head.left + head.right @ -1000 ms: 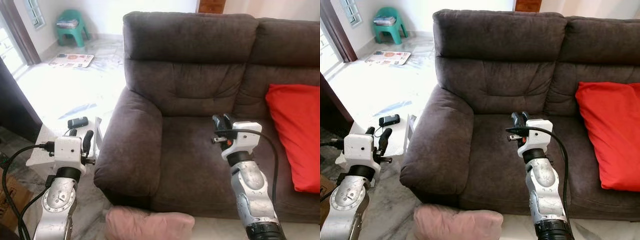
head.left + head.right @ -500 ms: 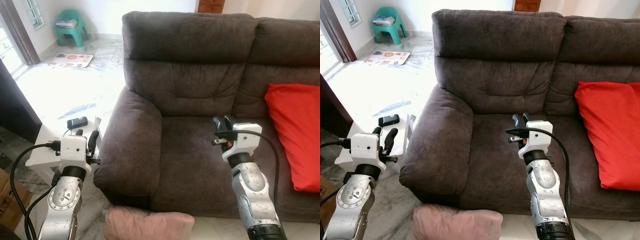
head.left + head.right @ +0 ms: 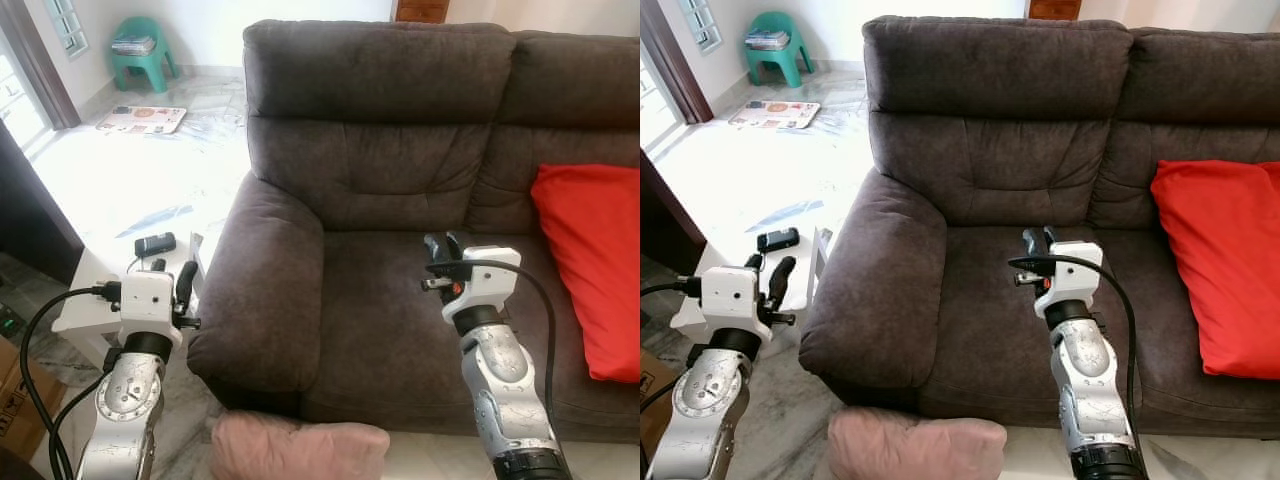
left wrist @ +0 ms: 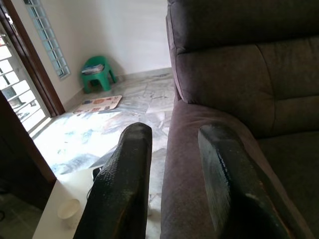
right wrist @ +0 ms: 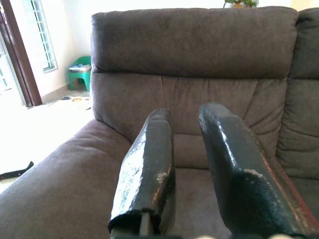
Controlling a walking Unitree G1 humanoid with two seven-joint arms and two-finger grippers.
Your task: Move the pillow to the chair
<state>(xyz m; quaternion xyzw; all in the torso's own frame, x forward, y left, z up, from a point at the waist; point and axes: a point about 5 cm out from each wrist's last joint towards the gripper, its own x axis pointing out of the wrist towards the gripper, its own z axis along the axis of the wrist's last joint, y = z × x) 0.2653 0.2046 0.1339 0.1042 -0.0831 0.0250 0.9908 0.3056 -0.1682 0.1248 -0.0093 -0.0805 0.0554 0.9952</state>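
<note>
The red pillow point(image 3: 590, 270) leans against the backrest on the sofa point(image 3: 400, 200) seat at the robot's right, untouched. The right gripper point(image 3: 442, 246) hovers over the empty left seat cushion, fingers parted and holding nothing. The left gripper point(image 3: 172, 280) sits beside the armrest, likewise released. A pink cushion point(image 3: 298, 450) lies on the floor below the sofa front; a small green stool point(image 3: 144, 54) — carrying a stack of papers — stands well apart by the far wall.
</note>
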